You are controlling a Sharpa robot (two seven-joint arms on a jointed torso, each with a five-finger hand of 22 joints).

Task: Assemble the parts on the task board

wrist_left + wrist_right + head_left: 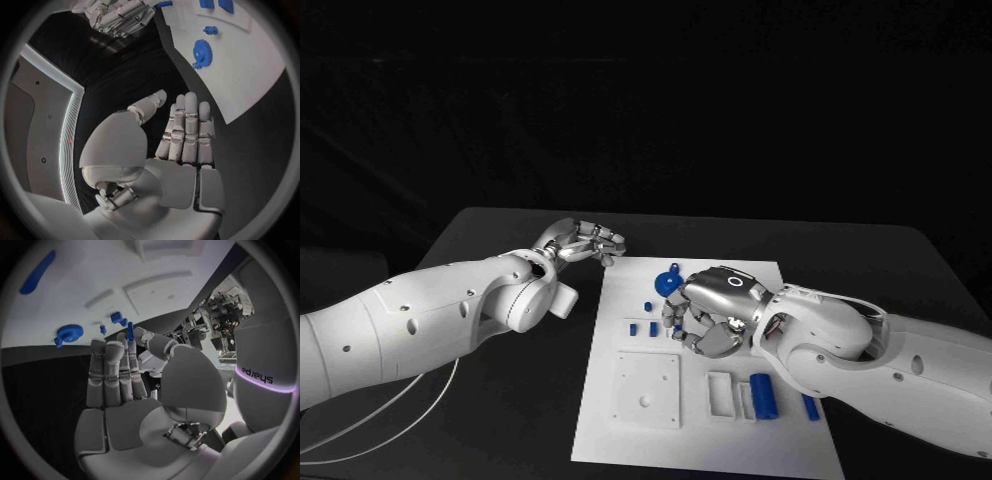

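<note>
The white task board lies in the middle of the black table. A blue gear rests near the board's far edge, with small blue pegs just in front of it. My right hand hovers over the board's middle and pinches a small blue peg between thumb and a fingertip. My left hand is over the bare table off the board's far left corner, fingers straight, thumb apart, holding nothing.
On the board's near half lie a white square plate, a white slotted frame, a blue cylinder and a short blue piece. Black table surrounds the board on all sides.
</note>
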